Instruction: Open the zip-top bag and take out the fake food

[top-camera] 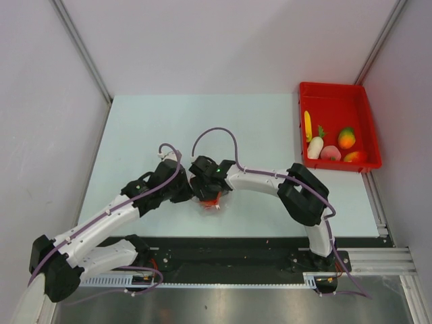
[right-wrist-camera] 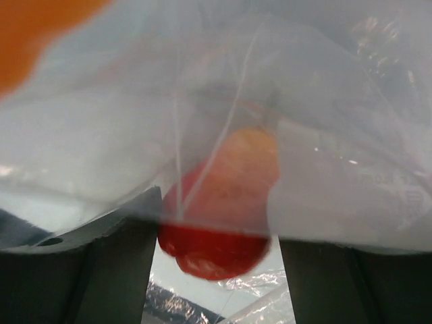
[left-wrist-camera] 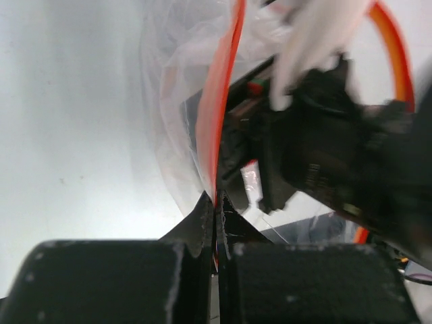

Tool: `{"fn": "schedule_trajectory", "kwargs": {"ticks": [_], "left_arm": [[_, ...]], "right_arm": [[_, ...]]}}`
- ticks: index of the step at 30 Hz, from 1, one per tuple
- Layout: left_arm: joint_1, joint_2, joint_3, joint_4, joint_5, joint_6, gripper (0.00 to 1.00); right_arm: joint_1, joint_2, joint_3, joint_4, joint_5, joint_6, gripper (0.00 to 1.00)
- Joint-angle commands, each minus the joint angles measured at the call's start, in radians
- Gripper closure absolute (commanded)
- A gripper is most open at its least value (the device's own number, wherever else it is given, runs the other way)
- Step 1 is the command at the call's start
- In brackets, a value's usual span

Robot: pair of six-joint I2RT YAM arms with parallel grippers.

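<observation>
The clear zip-top bag [top-camera: 213,202] lies at the table's near middle, between both grippers. In the left wrist view my left gripper [left-wrist-camera: 217,202] is shut on the bag's red-orange zip strip [left-wrist-camera: 220,101], with crinkly film [left-wrist-camera: 172,81] beyond it. My right gripper [top-camera: 210,194] reaches into the bag's mouth. In the right wrist view its fingers [right-wrist-camera: 121,270] stand on either side of a red-orange toy fruit [right-wrist-camera: 216,239] under the bag's film [right-wrist-camera: 337,169], but they do not grip it yet.
A rigid red tray [top-camera: 334,86] at the back right holds a yellow piece [top-camera: 308,125], a white radish [top-camera: 314,146], an orange-green fruit [top-camera: 346,138], a pink piece [top-camera: 330,153] and a red-orange piece [top-camera: 354,157]. Grey walls close in the table.
</observation>
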Motion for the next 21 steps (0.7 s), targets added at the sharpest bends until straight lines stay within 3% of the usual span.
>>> {"fn": "schedule_trajectory", "kwargs": {"ticks": [1,10,21], "left_arm": [[-0.006,-0.028,0.005,0.064,0.03,-0.007,1.0],[-0.006,-0.022,0.008,0.075,0.029,-0.018,1.0],[-0.006,0.009,0.033,0.083,0.026,-0.014,1.0]], "right_arm": [[0.019,0.05,-0.033,-0.046,0.044,-0.021,0.29],[0.005,-0.149,-0.03,-0.014,0.044,-0.021,0.54],[-0.11,-0.45,-0.004,0.1,-0.131,0.016,0.57]]}}
